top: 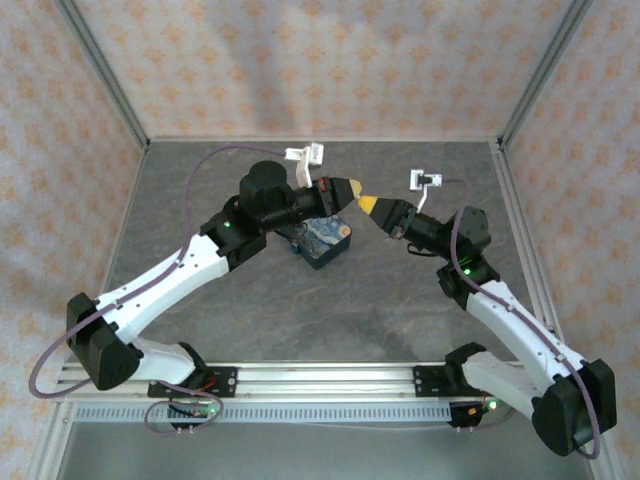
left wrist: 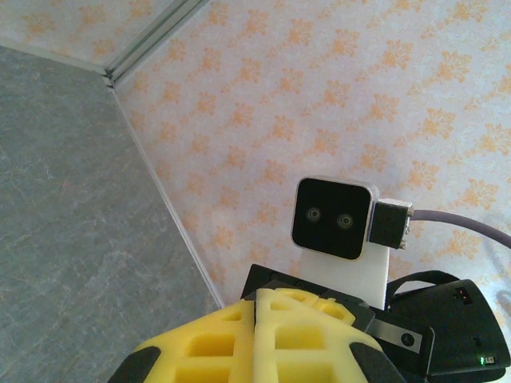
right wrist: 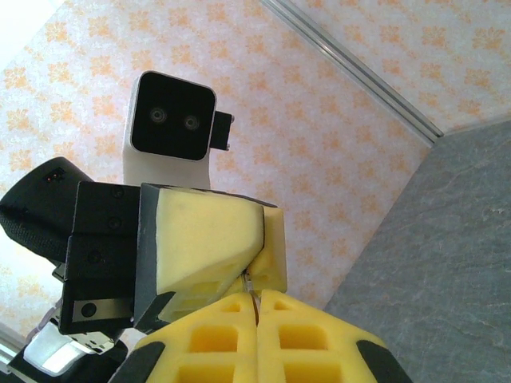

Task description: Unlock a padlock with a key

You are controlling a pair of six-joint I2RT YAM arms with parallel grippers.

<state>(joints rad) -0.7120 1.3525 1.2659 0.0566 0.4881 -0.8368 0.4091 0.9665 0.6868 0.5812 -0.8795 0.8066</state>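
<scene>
- Right claw (right wrist: 257, 309): fingers pressed fully together, with a thin brownish sliver pinched in the seam. It reads as the key (right wrist: 252, 287).
- Left claw (left wrist: 255, 303): also fully closed, tip to tip with the right claw in mid-air. The sliver's far end runs up to its seam. Can't tell if it grips the key too or only touches it.
- Padlock (top: 322, 240): hangs on the side of the dark box on the table (top: 400, 310) near centre, at about 7 o'clock from the meeting tips, below the left wrist. Neither claw is on it.
- Progress, my read: key is off the table and in hand, and this looks like a hand-over or re-grip between claws. Early to mid task.
- Left to do: steady the padlock, seat the key in the keyhole, turn it, free the shackle. Keyhole and shackle are too small to make out from above, so I can't confirm the lock state.
</scene>
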